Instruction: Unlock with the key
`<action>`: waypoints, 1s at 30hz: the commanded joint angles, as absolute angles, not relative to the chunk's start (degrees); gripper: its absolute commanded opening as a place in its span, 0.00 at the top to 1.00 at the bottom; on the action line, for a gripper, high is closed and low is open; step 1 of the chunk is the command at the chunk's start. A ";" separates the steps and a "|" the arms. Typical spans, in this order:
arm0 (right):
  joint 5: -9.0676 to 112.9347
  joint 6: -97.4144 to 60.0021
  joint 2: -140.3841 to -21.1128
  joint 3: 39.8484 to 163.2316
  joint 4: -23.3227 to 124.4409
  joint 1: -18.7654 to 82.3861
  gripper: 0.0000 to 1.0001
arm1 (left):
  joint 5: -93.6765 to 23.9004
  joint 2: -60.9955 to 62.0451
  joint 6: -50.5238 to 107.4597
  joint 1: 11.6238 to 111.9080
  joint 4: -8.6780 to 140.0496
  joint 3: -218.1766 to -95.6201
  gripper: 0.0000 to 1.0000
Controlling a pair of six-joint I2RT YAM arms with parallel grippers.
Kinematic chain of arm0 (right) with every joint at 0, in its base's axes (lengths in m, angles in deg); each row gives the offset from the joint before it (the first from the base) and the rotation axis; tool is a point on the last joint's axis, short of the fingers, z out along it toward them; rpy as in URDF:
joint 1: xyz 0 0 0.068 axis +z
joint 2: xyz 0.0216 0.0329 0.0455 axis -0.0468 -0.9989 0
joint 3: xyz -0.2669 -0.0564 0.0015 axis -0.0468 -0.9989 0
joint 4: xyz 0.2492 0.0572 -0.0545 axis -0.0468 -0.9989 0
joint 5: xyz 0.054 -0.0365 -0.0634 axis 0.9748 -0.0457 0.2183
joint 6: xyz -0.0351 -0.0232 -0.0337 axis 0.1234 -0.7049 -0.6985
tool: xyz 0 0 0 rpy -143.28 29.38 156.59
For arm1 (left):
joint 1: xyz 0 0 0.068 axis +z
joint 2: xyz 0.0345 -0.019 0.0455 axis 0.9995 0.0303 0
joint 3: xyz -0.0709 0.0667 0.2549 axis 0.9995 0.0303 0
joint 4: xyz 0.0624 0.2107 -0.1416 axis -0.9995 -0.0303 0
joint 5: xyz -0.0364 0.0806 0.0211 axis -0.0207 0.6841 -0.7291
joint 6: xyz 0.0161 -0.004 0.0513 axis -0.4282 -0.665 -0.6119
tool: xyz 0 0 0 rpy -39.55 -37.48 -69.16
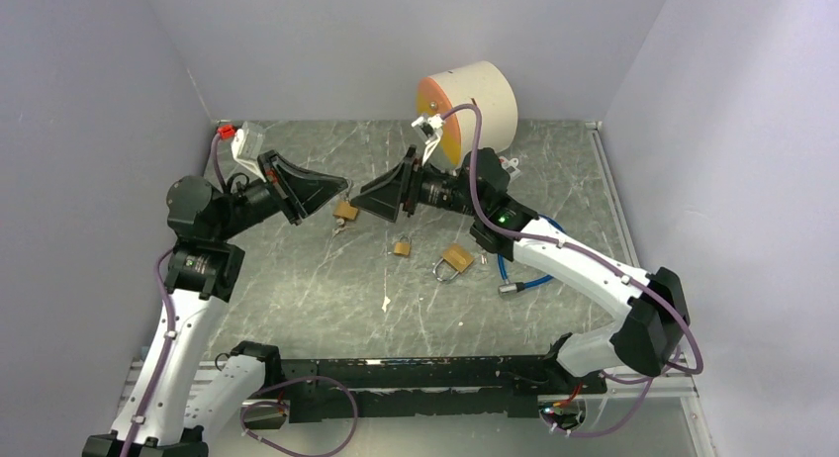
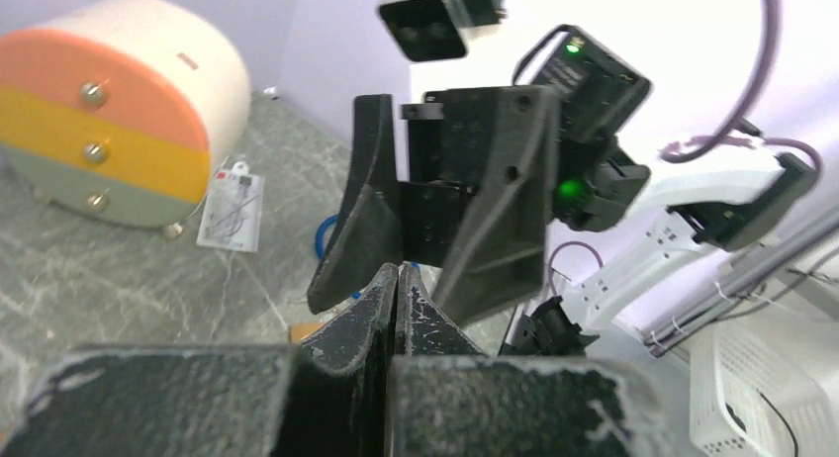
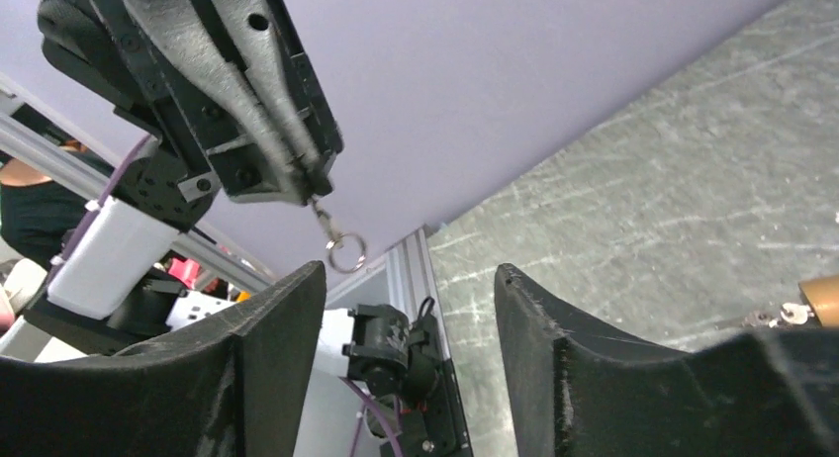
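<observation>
Left tool [image 1: 339, 193]: we see it pinched fully closed; from the right wrist view a small swivel and key ring [image 3: 346, 251] hang out of its tips, and whatever sits between the pads is hidden from us
Right tool [image 3: 401, 314]: jaws wide apart, nothing between them; it points at the left tool's tips from just beside them
Both tools: raised above the worktop [image 1: 297, 279], meeting nose to nose left of centre
Key ring: dangling free in the air below the left tool's tips, touching nothing else
Nearest padlock [image 1: 345, 211]: brass, lying on the worktop just under the two tools
Second padlock [image 1: 402, 247]: small, brass, lying near the middle
Third padlock [image 1: 453, 260]: larger, shackle towards the arms, just right of the second
Blue cable [image 1: 524, 276]: looped on the worktop beneath the right arm
Drawer unit [image 1: 473, 105]: round, cream, with orange front; stands at the back wall, well apart from the padlocks
</observation>
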State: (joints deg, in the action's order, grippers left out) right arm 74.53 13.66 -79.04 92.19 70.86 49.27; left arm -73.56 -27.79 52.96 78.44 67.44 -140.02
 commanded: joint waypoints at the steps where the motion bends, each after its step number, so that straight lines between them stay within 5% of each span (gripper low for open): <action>1: 76.07 16.49 -77.64 96.03 77.64 49.18 0.39 | -82.03 -25.71 54.29 78.51 73.60 -142.32 0.97; 6: 79.14 18.07 -78.16 96.30 81.38 49.33 0.56 | -82.39 -25.38 58.53 78.51 78.54 -141.32 0.97; 11: 80.32 17.89 -78.79 97.39 81.36 49.74 0.58 | -82.50 -25.39 60.13 78.51 79.93 -140.64 0.97; 18: 80.76 18.15 -79.65 97.54 81.44 49.86 0.86 | -82.88 -25.15 61.02 78.51 80.64 -140.29 0.98; 30: 82.45 18.68 -81.14 98.76 80.51 49.81 0.80 | -82.69 -25.14 63.69 78.53 83.73 -139.46 0.97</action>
